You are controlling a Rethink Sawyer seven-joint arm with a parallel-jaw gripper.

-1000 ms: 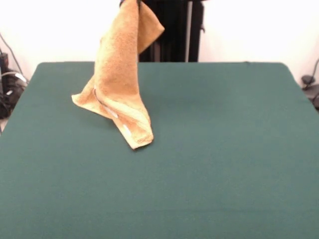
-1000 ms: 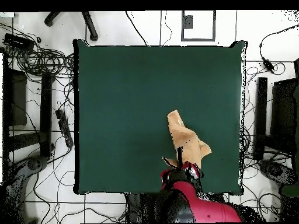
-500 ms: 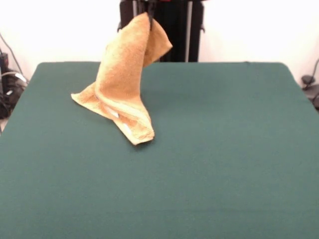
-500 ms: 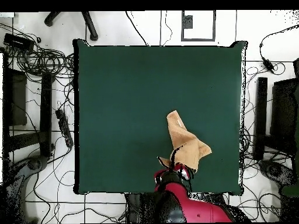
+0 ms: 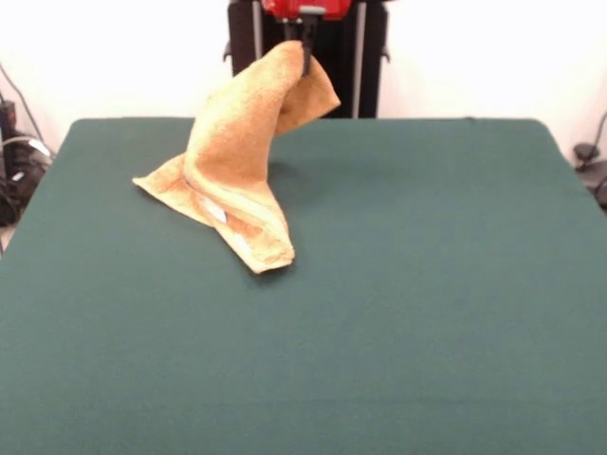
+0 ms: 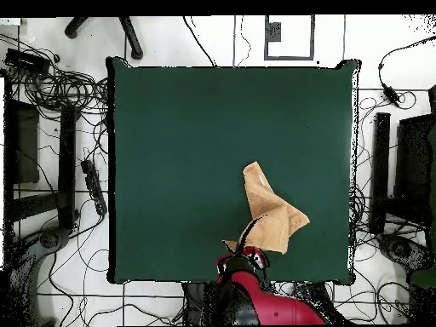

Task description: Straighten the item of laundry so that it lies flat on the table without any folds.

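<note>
The item of laundry (image 5: 232,161), a golden-orange terry towel, hangs by a pinched fold from my gripper (image 5: 304,49), which is shut on it. Its lower part rests folded on the table (image 5: 427,284), with a banded edge and a small white label facing the camera. The folded tip lies toward the table's left middle. In the overhead view the towel (image 6: 268,209) stretches from the table's lower middle down to my gripper (image 6: 250,247) near the bottom edge, above the red arm.
Dark green cloth covers the whole table. Cables and black equipment (image 6: 51,170) lie on the floor around the table's sides. The black pedestal column (image 5: 337,66) stands right behind the held fold.
My gripper has lowered and shifted right in the front view, carrying the held fold with it. The towel now leans lower, and more of it rests on the table.
</note>
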